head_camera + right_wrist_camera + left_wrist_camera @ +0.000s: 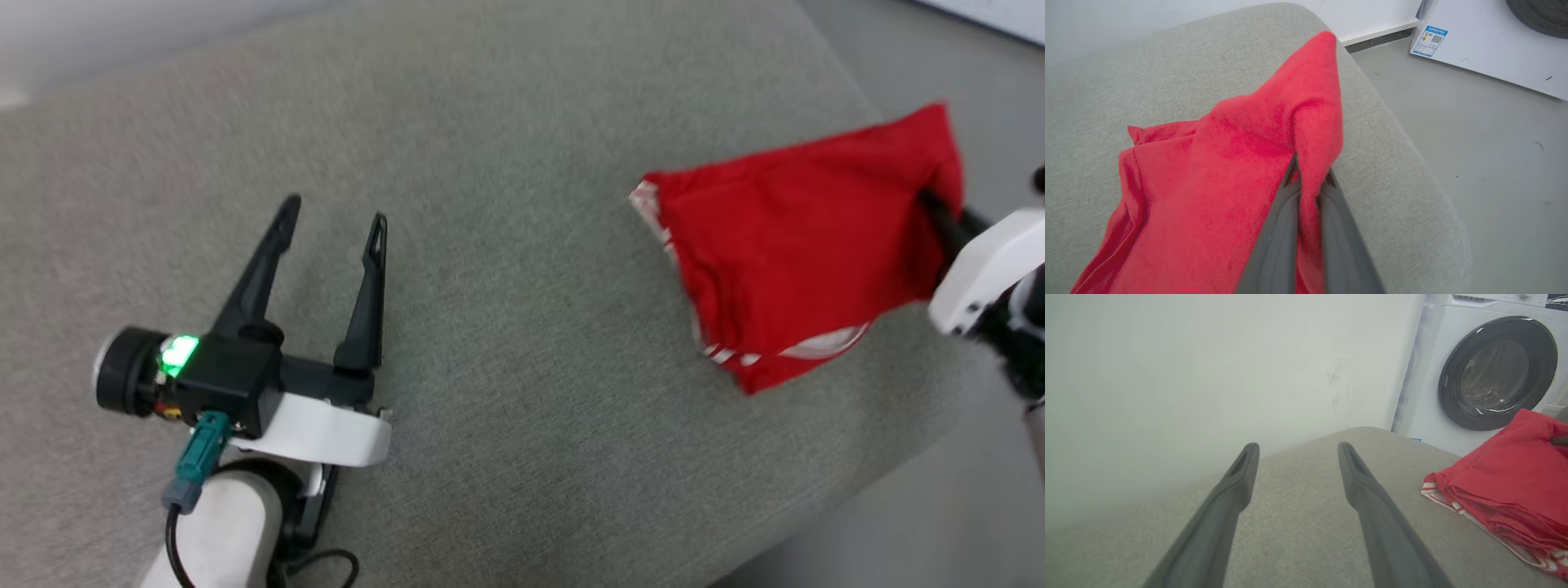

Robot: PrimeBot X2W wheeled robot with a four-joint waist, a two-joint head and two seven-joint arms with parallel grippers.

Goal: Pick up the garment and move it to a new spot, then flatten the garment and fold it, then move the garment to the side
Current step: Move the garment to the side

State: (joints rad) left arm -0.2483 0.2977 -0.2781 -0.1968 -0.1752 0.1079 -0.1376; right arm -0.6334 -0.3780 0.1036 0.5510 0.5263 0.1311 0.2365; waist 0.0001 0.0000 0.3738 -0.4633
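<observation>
Clearly, the right gripper (1308, 177) is pinching the red garment (800, 245) at its three-o'clock edge, while the left gripper (335, 216) is hovering wide-open and empty toward nine o'clock.

1. One red garment (800, 245).
2. Two grippers: the left gripper (335, 210) and the right gripper (1310, 169).
3. One grey upholstered seat (490, 343).
4. One front-loading washing machine (1494, 371).
5. One energy label (1429, 41).

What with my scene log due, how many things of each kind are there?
Red garment: 1
Grey cushion: 1
Washing machine: 1
Pincers: 2, left pincer open, right pincer shut on the garment
Total: 5
</observation>
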